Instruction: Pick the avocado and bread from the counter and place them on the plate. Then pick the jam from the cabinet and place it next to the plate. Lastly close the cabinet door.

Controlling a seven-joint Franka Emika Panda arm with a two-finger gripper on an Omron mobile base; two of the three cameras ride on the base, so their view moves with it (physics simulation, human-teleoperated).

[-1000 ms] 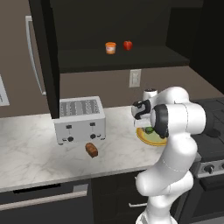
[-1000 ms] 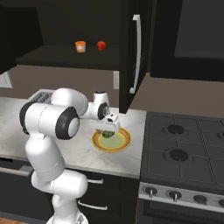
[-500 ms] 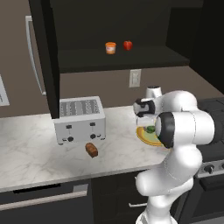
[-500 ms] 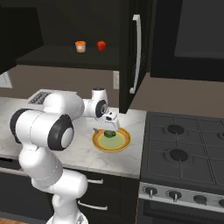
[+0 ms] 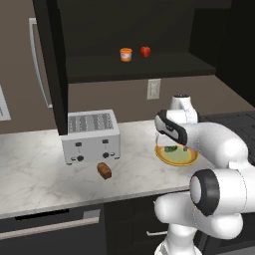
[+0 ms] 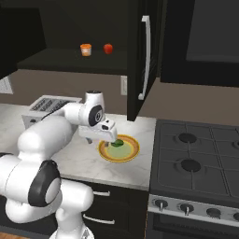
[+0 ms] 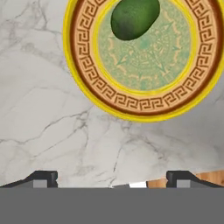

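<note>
My fingers [image 7: 111, 177] stand wide and empty above the desk [image 7: 43, 109]; avocado [image 7: 133, 17] sits on the plate [image 7: 87, 57]. Bread [image 5: 104, 171] lies well to my left, beside the toaster [image 5: 92, 135].

You see a dark green avocado [image 7: 133, 17] on the plate [image 7: 131, 101]. The plate has a bright yellow edge, then a brown ring with a yellow square-swirl pattern, and a pale green middle with a faint drawing. The counter [image 5: 35, 174] is white with thin grey lines like marble. The bread [image 5: 104, 171] is reddish brown. The jam [image 5: 126, 54] is orange. The cabinet [image 6: 60, 28] is very dark brown, almost black. The toaster [image 5: 91, 136] is silver grey.
</note>
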